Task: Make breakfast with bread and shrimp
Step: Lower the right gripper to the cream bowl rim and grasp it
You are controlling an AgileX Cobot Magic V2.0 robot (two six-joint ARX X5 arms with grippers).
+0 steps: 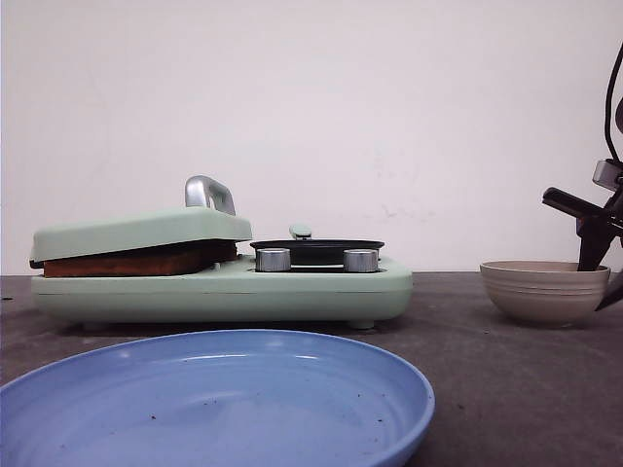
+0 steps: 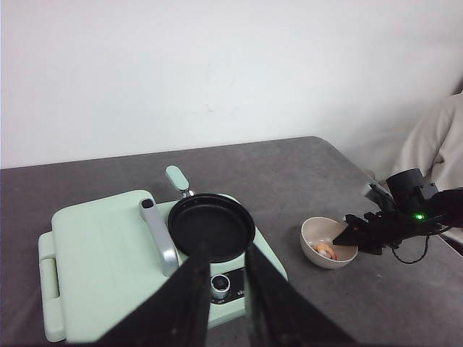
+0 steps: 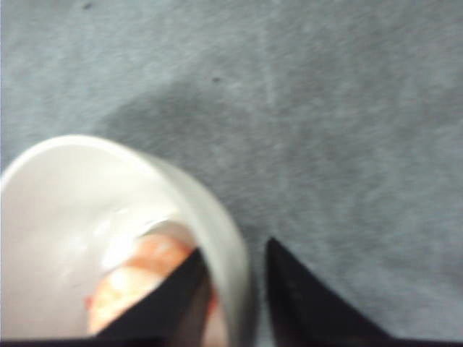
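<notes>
Right hand [image 3: 235,289] sits open, straddling the beige ceramic bowl's [image 3: 217,224] rim, one finger by the pink shrimp [image 3: 134,278]. Left hand [image 2: 226,289] hangs open over the mint-green breakfast maker [image 2: 108,260].

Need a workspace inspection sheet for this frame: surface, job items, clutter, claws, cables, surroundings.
Surface: dark grey table, a few crumbs on the blue plate.
Job's things: bread under the closed lid of the green breakfast maker; black pan on it, empty; shrimp in the beige bowl.
Clutter: nothing seen.
Claws: right claw open, straddling the bowl rim, one finger inside by the shrimp, one outside; left claw open, raised above the breakfast maker, holding nothing.
Cables: black cable on the right arm, another loop by its wrist.
Surroundings: plain white wall; pale fabric at the table's far edge.
</notes>
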